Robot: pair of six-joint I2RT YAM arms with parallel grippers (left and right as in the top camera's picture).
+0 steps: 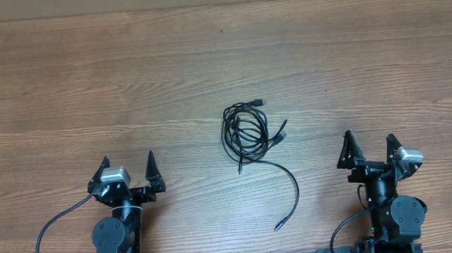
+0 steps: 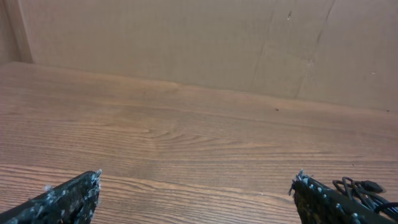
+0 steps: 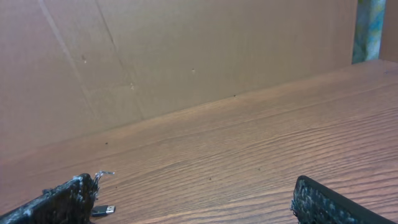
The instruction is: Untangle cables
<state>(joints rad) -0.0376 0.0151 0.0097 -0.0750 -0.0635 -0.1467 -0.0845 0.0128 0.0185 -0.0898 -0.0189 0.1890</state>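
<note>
The cables point(image 1: 247, 131) lie as a tangled bundle of thin black cords in the middle of the wooden table, with one loose end trailing down and right to a plug point(image 1: 278, 226). My left gripper point(image 1: 127, 159) is open and empty at the front left, well away from the bundle. My right gripper point(image 1: 369, 140) is open and empty at the front right. In the left wrist view a bit of the bundle point(image 2: 364, 188) shows past the right finger. In the right wrist view a silver-tipped plug point(image 3: 103, 210) shows beside the left finger.
A brown cardboard wall point(image 2: 205, 37) stands along the far edge of the table point(image 1: 92, 87). The thick black arm cables point(image 1: 49, 229) loop near the arm bases at the front.
</note>
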